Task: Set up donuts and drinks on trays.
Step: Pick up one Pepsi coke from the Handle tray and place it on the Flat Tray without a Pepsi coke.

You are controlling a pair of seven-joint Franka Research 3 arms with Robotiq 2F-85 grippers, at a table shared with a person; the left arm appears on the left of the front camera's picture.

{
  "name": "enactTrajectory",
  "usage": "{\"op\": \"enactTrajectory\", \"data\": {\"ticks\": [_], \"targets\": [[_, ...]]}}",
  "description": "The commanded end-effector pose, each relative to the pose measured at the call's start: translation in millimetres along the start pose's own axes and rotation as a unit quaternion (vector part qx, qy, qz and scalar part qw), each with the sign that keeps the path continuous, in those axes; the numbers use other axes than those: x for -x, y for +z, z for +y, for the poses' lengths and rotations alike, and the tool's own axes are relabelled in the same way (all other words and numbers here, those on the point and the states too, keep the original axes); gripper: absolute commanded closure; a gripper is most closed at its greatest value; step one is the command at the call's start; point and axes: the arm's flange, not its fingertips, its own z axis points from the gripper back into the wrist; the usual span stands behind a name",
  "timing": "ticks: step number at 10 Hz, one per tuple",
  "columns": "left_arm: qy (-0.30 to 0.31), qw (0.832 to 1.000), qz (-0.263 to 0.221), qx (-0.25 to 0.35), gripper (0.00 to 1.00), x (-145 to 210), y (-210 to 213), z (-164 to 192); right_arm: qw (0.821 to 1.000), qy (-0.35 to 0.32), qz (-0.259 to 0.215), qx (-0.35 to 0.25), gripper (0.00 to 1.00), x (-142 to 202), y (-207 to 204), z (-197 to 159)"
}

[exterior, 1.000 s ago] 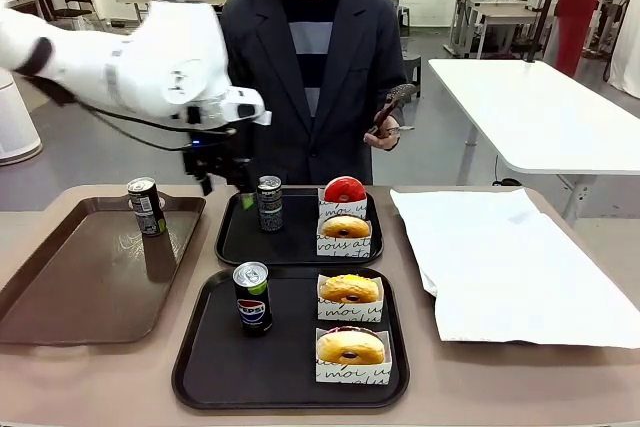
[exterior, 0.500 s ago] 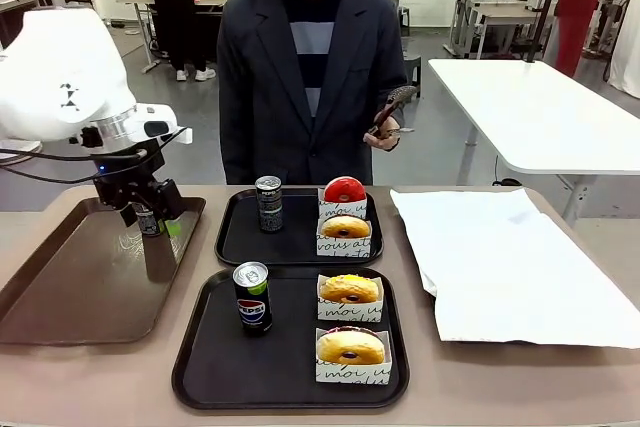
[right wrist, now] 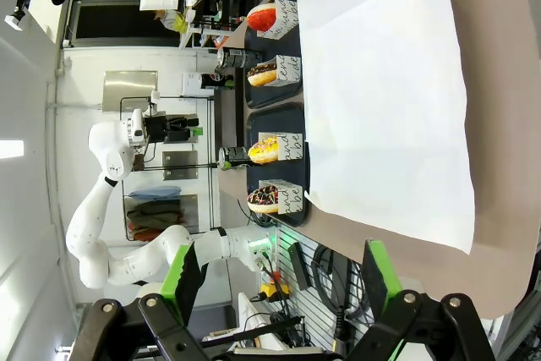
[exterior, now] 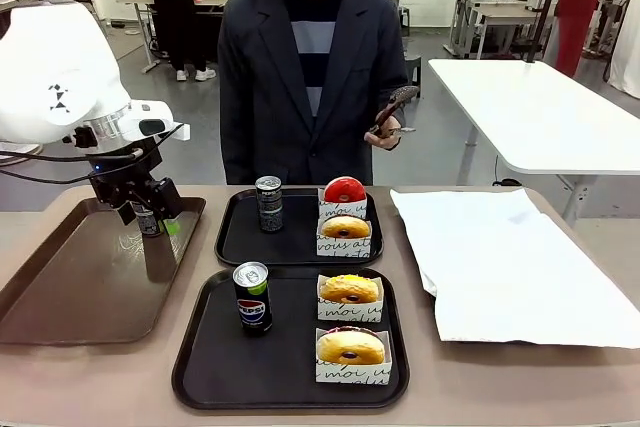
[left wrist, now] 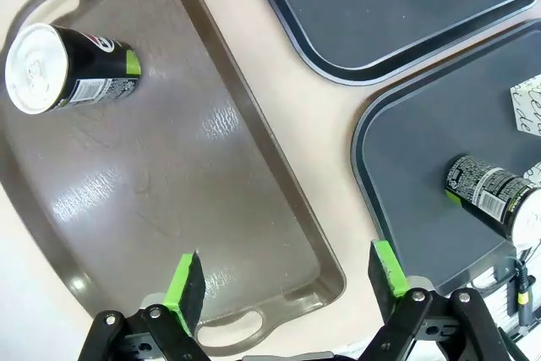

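Two black trays hold the set. The far tray (exterior: 240, 243) carries a black can (exterior: 269, 203), a red donut (exterior: 344, 190) and a golden-brown donut (exterior: 345, 226). On the near tray (exterior: 200, 367) stand a Pepsi can (exterior: 252, 297), a yellow donut (exterior: 349, 289) and another glazed donut (exterior: 350, 347). A third can (left wrist: 68, 69) stands on the brown tray (left wrist: 211, 200). My left gripper (exterior: 150, 217) hangs open above that tray, apart from the can and empty. My right gripper (right wrist: 279, 275) is open and empty too.
A large white sheet (exterior: 510, 257) covers the table's right half. A person in a dark jacket (exterior: 300, 67) stands at the far edge holding a small object. The brown tray's handle rim (left wrist: 232, 327) lies just under my left fingers.
My left arm swung from the can on the far black tray leftward to above the brown tray, then held nearly still. Cans and donuts stayed put.
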Motion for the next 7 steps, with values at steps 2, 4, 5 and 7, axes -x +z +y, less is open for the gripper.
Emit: {"op": "enactTrajectory", "data": {"ticks": [2,4,5,7], "targets": [[0.002,1.0,0.006,0.0,0.0,2.5,-0.8,2.9,1.0,0.008,-0.003,-0.008,0.0,-0.8,0.4,-0.4],[0.029,0.998,-0.022,0.053,0.0,7.5,8.5,20.6,1.0,0.008,-0.003,-0.008,0.0,-0.8,0.4,-0.4],[0.043,0.993,-0.043,0.101,0.0,19.6,20.7,43.4,1.0,0.008,-0.003,-0.008,0.0,-0.8,0.4,-0.4],[0.093,0.974,-0.048,0.199,0.0,46.4,30.2,101.1,1.0,0.008,-0.003,-0.008,0.0,-0.8,0.4,-0.4]]}}
